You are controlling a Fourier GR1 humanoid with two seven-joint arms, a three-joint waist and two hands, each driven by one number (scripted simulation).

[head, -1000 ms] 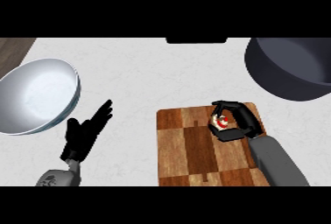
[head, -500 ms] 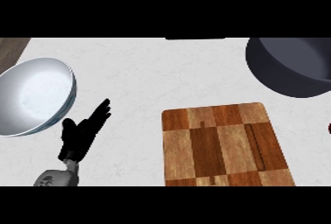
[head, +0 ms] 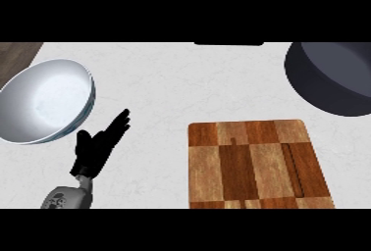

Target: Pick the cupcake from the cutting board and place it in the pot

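Gone from the cutting board (head: 253, 164) are the right hand and the cupcake. One second ago the hand was curled round the cupcake at the board's 1 o'clock corner. Now neither shows anywhere in the head view. So no one can tell where the cupcake is, or how the right hand's fingers are set. Most likely the hand lifted it away off the 3 o'clock side, on its way to the pot (head: 308, 86).

The board lies bare at 5 o'clock on the table (head: 188, 83). The pot sits at 1 o'clock, partly cut off by the view's edge. Its mouth looks open and dark, and no cupcake shows in the part that can be seen.

The left hand (head: 98, 147) rests at 8 o'clock, just as it did before. Its fingers are straight and close together, pointing up toward 1 o'clock, and it holds nothing. It keeps out of the way there, near the big white bowl (head: 43, 100) at 9 o'clock but not touching it.

Between the board and the pot is a strip of bare table, so there is room to move. The pot's near wall stands up, so the cupcake would need to go over the rim. A dark thing (head: 228, 43) peeks in at 12 o'clock, well away from that path.
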